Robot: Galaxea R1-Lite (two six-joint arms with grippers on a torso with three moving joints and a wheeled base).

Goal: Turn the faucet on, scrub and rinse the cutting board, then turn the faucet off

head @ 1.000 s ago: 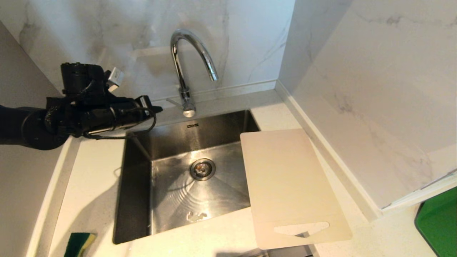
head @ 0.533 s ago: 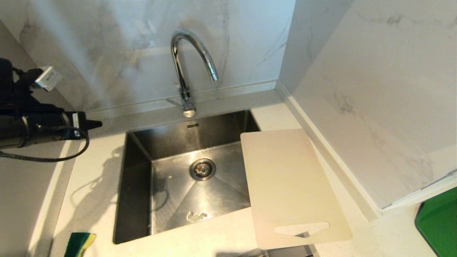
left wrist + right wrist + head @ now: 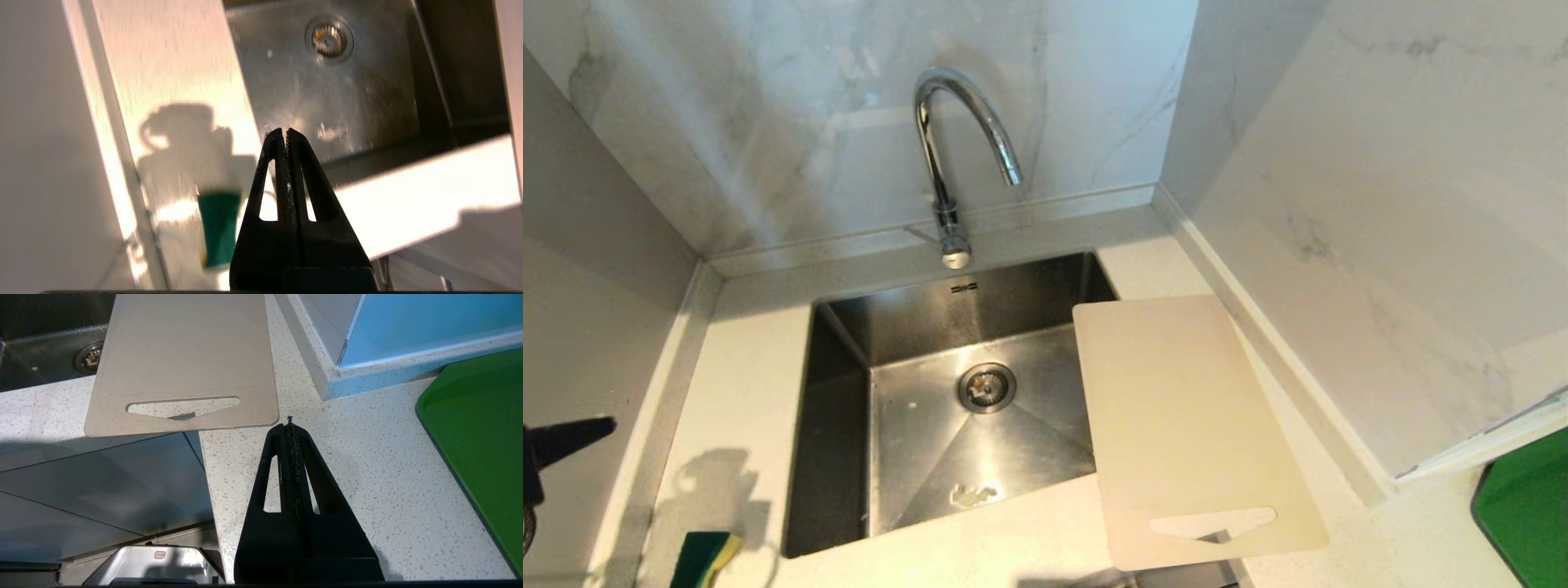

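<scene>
- We see the cutting board (image 3: 1188, 425) lying flat on the table (image 3: 735, 392), on the right side of the sink (image 3: 947, 425). Its left edge overhangs the basin. Its long axis runs from the back wall toward us, with the handle slot at the near end.
- The faucet (image 3: 947, 155) stands behind the sink, its arched spout curving right over the basin; no water is running.
- A second ago the left tool (image 3: 572, 437) was raised by the faucet's lever; now only its tip shows at the left edge, lower and nearer.
- A green sponge (image 3: 707, 555) lies at the near left of the sink.
- Left tool clenched, empty.
- Right tool (image 3: 290, 424) clenched, empty, over the table just beside the board's near corner.
</scene>
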